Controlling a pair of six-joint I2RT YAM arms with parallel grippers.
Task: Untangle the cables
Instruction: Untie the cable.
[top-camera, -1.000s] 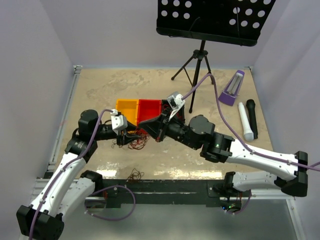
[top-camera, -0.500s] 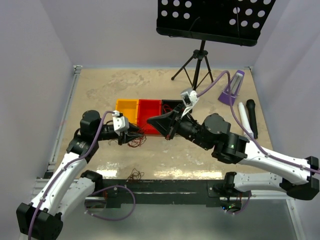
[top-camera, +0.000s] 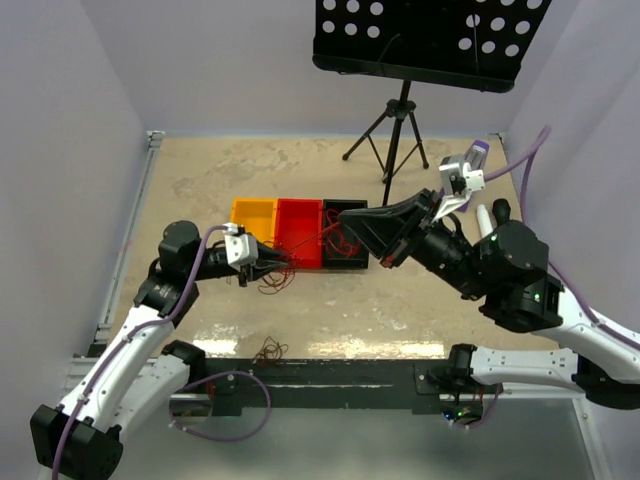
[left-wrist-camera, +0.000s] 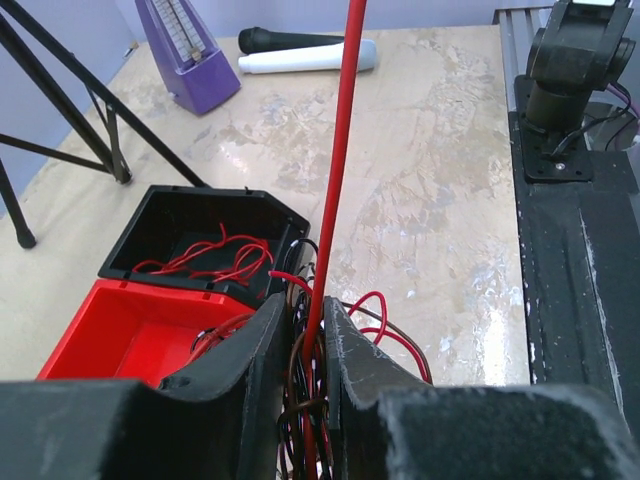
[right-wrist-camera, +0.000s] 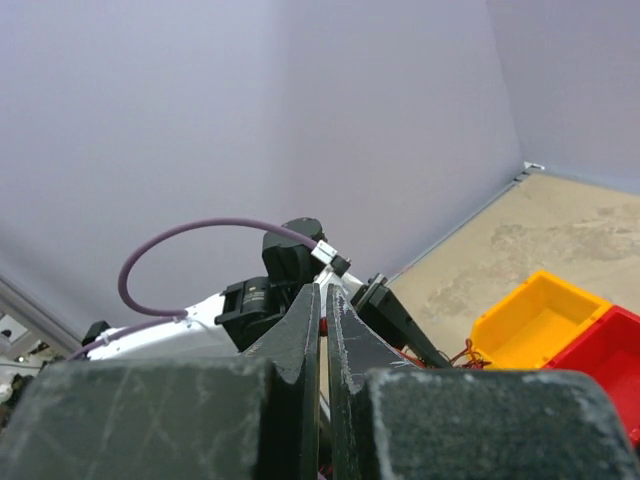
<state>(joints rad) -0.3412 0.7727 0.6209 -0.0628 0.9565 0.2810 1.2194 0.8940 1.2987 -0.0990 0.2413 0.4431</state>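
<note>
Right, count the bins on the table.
3, in a row mid-table: orange bin on the left, red bin in the middle, black bin on the right, with cables in it. None looks hidden.

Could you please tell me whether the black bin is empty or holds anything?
Not empty: loose red cables lie curled on the floor of the black bin, plain in the left wrist view.
</note>
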